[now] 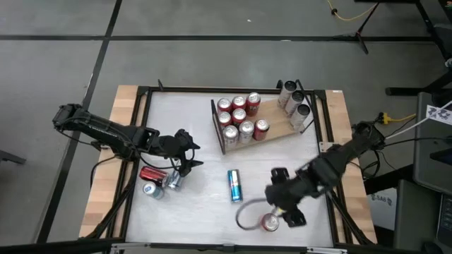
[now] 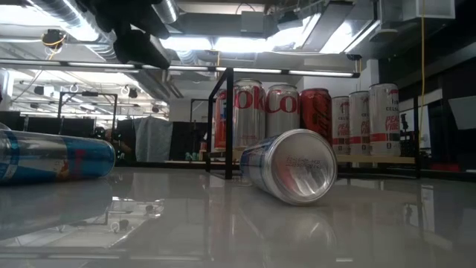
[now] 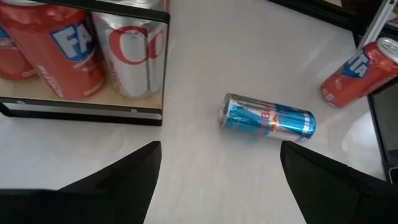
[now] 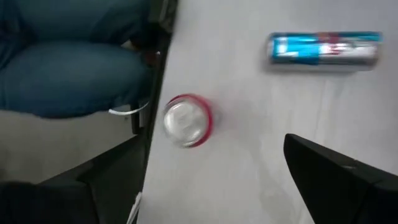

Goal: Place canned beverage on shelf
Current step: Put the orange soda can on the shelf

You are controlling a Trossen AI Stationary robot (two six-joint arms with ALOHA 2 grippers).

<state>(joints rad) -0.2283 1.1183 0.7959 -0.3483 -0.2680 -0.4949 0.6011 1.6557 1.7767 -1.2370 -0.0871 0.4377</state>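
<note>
A red can (image 1: 270,224) stands upright near the table's front edge and also shows in the right wrist view (image 4: 187,120). My right gripper (image 1: 282,206) moves, open, well above and beside it, touching nothing; the can lies ahead of its fingers (image 4: 199,193). A slim blue can (image 1: 234,185) lies on its side mid-table. The wooden shelf (image 1: 277,128), with a dark rail (image 1: 216,127) on its left edge, carries several upright cans. My left gripper (image 1: 195,156) is open and empty, left of the blue can (image 3: 267,119).
Three cans (image 1: 157,181) lie on their sides at the table's left, below my left arm. A loop (image 1: 244,217) of my right arm's cable hangs beside the red can. In the low view a silver can (image 2: 294,165) lies in front. A person's legs (image 4: 62,68) are past the near edge.
</note>
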